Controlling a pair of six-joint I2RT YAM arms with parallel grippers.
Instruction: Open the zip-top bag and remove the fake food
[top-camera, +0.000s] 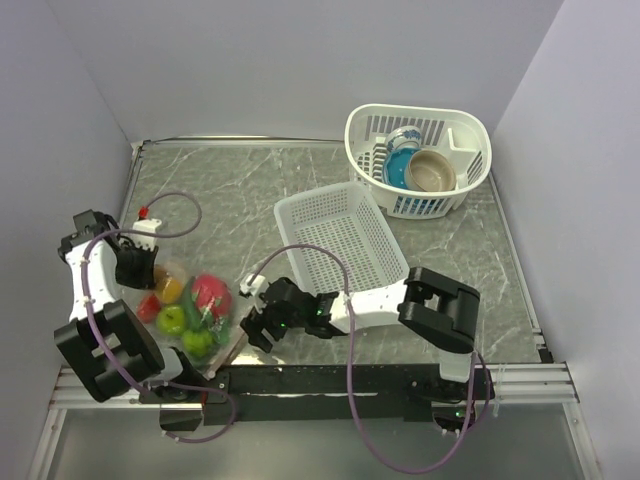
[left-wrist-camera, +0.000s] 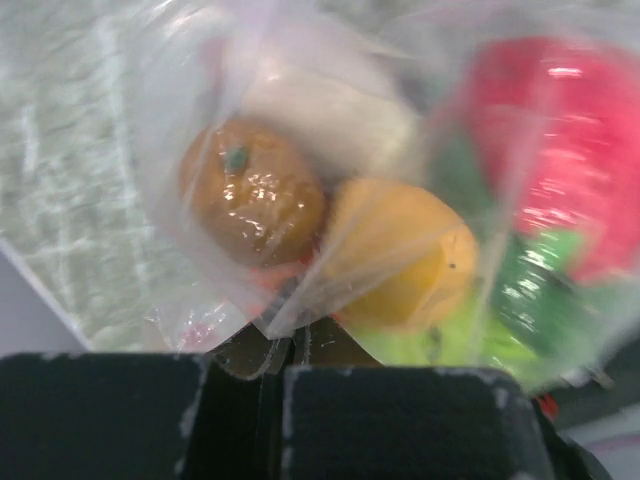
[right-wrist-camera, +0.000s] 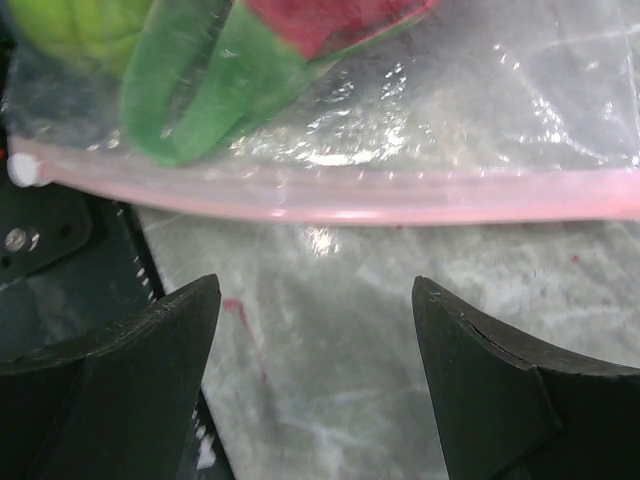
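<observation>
Left tool clamps the zip-top bag; right tool hangs low, spread apart, facing its strip.

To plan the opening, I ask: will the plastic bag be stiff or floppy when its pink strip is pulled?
Probably floppy: the bag creases around the fruit. Probably slippery too, since its film shines. The round fruit may shift inside when tugged.

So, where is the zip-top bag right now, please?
The zip-top bag lies front-left on the table in the top view, pinched by the left pincer, with the open right pincer facing its pink zip strip.
</observation>
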